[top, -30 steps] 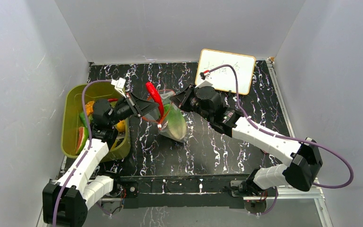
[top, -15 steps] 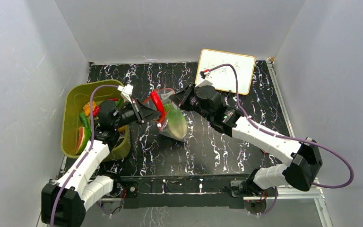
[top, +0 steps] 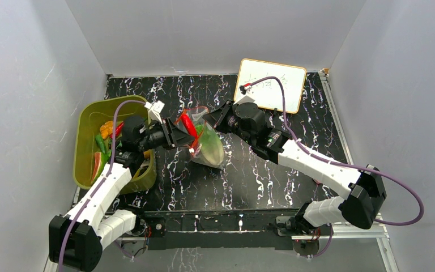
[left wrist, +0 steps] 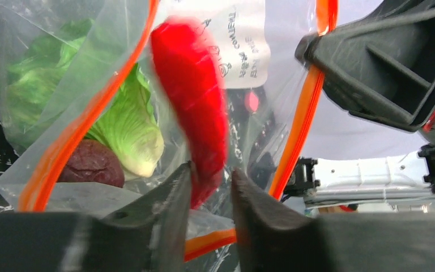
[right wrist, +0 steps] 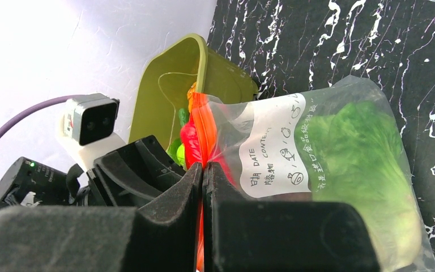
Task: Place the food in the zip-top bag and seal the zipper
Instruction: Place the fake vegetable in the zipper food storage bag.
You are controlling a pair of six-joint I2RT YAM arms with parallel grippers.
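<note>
The clear zip-top bag point(top: 208, 148) lies mid-table, its mouth raised toward the left. Its red-orange zipper point(right wrist: 207, 130) is pinched in my shut right gripper point(right wrist: 203, 170), which shows in the top view point(top: 214, 120). Pale green cabbage point(left wrist: 124, 124) and a dark purple piece point(left wrist: 93, 164) are inside the bag. My left gripper point(left wrist: 211, 181) is at the mouth, jaws slightly apart. A red pepper point(left wrist: 192, 102) is blurred and reaches into the bag. Its tip sits between the jaws, against the left finger and apart from the right. The pepper also shows in the top view point(top: 188, 124).
An olive-green basket point(top: 85, 141) with more toy food stands at the left, just behind my left arm. A white board point(top: 272, 85) lies at the back right, behind my right arm. Grey walls close in the table.
My left gripper has carried the red pepper down from above the bag into its mouth. The right gripper has held the zipper still.
</note>
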